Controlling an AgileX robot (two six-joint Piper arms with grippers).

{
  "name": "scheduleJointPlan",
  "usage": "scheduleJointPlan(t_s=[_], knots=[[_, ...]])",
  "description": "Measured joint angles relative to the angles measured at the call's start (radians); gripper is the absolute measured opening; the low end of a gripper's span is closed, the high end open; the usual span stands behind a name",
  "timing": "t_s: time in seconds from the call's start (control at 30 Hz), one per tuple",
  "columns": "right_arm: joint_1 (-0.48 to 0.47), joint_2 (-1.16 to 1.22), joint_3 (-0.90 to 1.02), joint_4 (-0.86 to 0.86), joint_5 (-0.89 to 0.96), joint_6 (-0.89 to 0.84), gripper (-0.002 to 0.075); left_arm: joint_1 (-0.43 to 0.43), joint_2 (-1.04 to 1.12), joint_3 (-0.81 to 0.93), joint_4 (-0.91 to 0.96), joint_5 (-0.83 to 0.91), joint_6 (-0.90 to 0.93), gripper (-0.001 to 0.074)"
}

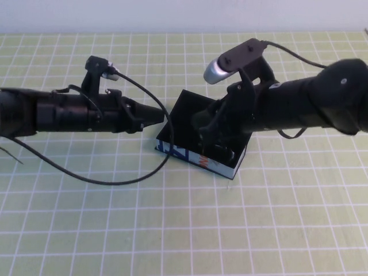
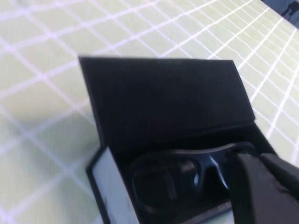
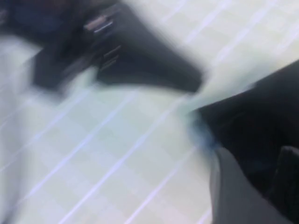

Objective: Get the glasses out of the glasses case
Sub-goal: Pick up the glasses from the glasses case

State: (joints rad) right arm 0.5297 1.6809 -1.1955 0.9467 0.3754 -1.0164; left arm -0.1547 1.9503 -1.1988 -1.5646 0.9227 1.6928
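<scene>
The glasses case [image 1: 192, 156] lies open at the table's middle, its flat black lid [image 2: 163, 98] raised and its white printed side facing me. The black glasses [image 2: 180, 175] lie inside it, lenses showing. My left gripper [image 1: 163, 115] is shut and empty, its tip at the case's left edge; its fingers [image 2: 261, 191] show beside the glasses in the left wrist view. My right gripper [image 1: 210, 135] hangs over the open case, open and empty. In the right wrist view this gripper [image 3: 254, 151] has its fingers apart over the dark case [image 3: 252, 116].
A green cloth with a white grid [image 1: 115, 224] covers the whole table. The left arm's cable [image 1: 98, 179] loops above the cloth in front of the left arm. The right arm's wrist camera [image 1: 218, 70] sits above the case's far side.
</scene>
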Motion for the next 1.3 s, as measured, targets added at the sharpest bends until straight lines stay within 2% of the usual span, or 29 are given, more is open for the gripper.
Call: scheduleJointPlan(t_s=[0.07, 0.17, 0.3, 0.53, 0.77, 1.07, 1.3], knots=[[0.0, 0.004, -0.077, -0.196, 0.191, 0.239, 0.0198, 0.019, -0.005, -0.036, 0.094, 0.024, -0.16, -0.0004], [0.0, 0.03, -0.219, -0.488, 0.476, 0.541, 0.0198, 0.035, -0.005, -0.088, 0.214, 0.072, -0.299, -0.0004], [0.0, 0.062, -0.364, -0.69, 0.659, 0.744, 0.0198, 0.037, -0.005, -0.131, 0.3, 0.109, -0.373, -0.0004], [0.021, 0.122, -0.492, -0.704, 0.761, 0.729, 0.0198, 0.037, -0.005, -0.142, 0.361, 0.143, -0.427, -0.0004], [0.06, 0.325, -0.624, -0.718, 0.843, 0.672, 0.02, 0.037, -0.005, -0.143, 0.422, 0.172, -0.458, -0.0004], [0.06, 0.497, -0.831, -0.843, 0.853, 0.617, 0.0307, 0.037, -0.005, -0.143, 0.43, 0.178, -0.467, -0.0004], [0.06, 0.576, -0.947, -0.876, 0.853, 0.615, 0.0322, 0.037, -0.005, -0.143, 0.43, 0.18, -0.467, -0.0004]])
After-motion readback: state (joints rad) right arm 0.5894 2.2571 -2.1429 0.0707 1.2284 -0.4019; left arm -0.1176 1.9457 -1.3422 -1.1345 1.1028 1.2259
